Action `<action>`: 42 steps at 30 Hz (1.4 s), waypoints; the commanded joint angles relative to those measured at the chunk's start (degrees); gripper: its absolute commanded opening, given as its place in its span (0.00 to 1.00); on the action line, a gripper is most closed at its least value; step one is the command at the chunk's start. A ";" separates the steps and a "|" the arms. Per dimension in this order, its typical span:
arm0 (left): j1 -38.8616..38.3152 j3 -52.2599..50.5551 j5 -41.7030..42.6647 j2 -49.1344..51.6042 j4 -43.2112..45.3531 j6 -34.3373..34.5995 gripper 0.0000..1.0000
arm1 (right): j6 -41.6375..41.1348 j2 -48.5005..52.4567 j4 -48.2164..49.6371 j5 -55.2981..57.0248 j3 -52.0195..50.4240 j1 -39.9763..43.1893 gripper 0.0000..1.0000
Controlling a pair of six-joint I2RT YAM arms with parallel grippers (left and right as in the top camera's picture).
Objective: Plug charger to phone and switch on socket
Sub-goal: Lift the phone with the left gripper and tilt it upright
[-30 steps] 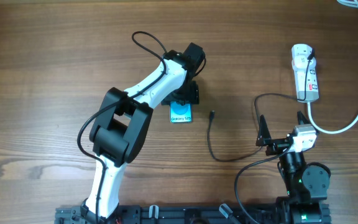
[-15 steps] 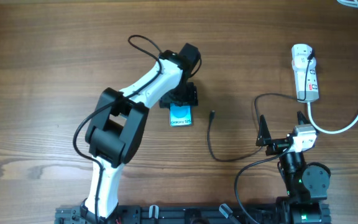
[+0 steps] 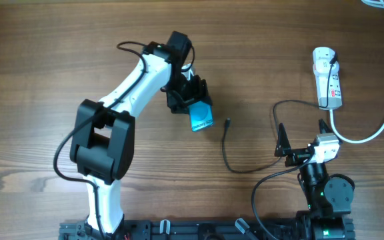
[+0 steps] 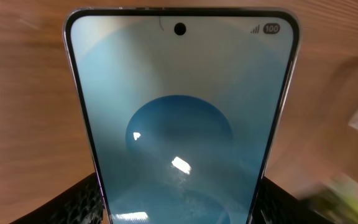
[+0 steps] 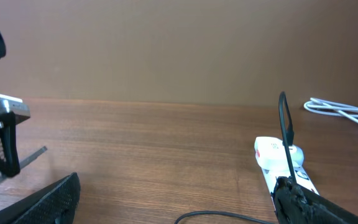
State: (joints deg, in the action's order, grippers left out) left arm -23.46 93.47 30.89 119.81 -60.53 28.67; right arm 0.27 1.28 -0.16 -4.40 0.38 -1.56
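Observation:
My left gripper [image 3: 191,100] is shut on the phone [image 3: 201,117] and holds it tilted, its cyan screen facing up, left of the table's middle. In the left wrist view the phone [image 4: 182,118] fills the frame between my two dark fingers [image 4: 179,202]. The charger, a thin black cable, runs from the socket [image 3: 327,79] in a loop to its dark connector tip [image 3: 227,122], which lies on the wood just right of the phone. My right gripper [image 3: 303,143] is open and empty near the front edge. In its own view [image 5: 179,205] the socket [image 5: 277,155] lies ahead on the right.
A thick white cord [image 3: 379,130] curves from the socket along the right edge and also shows in the right wrist view [image 5: 347,111]. The charger cable [image 5: 229,216] crosses the wood in front of my right gripper. My left arm [image 3: 139,80] spans the table's left half.
My left arm has swung up and to the left, turning at the wrist. The phone in its grip has shifted slightly and now sits tilted. The right arm has not moved.

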 commanded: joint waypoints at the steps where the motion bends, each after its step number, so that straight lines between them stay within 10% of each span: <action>1: 2.54 -0.02 22.75 -2.08 -0.15 0.07 0.68 | -0.33 0.02 0.17 0.76 -0.07 0.24 1.00; 20: 10.71 -0.04 56.11 -2.05 -0.13 0.11 0.67 | -0.33 0.02 0.17 0.76 -0.07 0.24 1.00; 42: 16.85 -0.04 59.45 -2.05 -0.17 3.76 0.66 | -0.31 0.02 0.17 0.76 -0.07 0.24 1.00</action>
State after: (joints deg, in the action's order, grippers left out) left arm -7.40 93.47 87.11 119.79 -60.62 31.62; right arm 0.27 1.28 -0.14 -4.40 0.38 -1.56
